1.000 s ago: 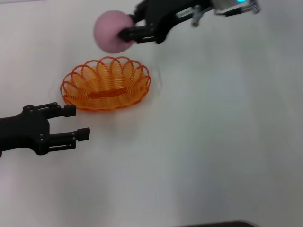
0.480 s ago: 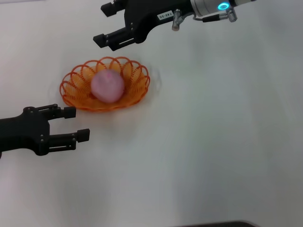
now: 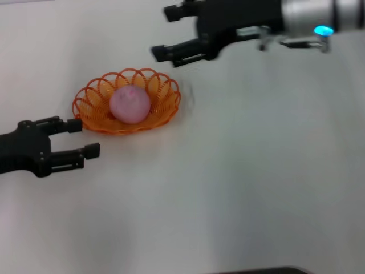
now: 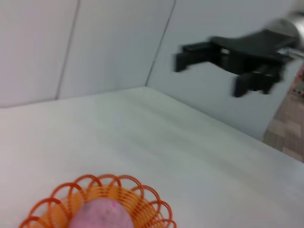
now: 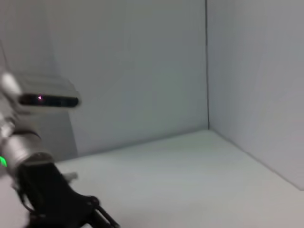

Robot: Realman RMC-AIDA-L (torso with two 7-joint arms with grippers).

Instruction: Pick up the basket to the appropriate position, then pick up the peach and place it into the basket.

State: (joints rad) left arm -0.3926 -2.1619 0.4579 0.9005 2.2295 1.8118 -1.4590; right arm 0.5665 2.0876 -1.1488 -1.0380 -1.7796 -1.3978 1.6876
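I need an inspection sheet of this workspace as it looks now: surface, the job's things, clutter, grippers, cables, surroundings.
Surface: white table, plain, no spills seen.
Basket: orange wire basket upright on the table, in the left half of the head view.
Peach: pink peach lies inside the basket.
Clutter: nothing seen.
Left gripper: left gripper low beside the basket's near left end, jaws open, holding nothing; contact with the rim cannot be told.
Right gripper: right gripper raised beyond the basket, jaws open, empty.
Cables: short black cable at each arm's wrist.
Surroundings: pale wall panels behind the table; a patterned floor patch at one edge.
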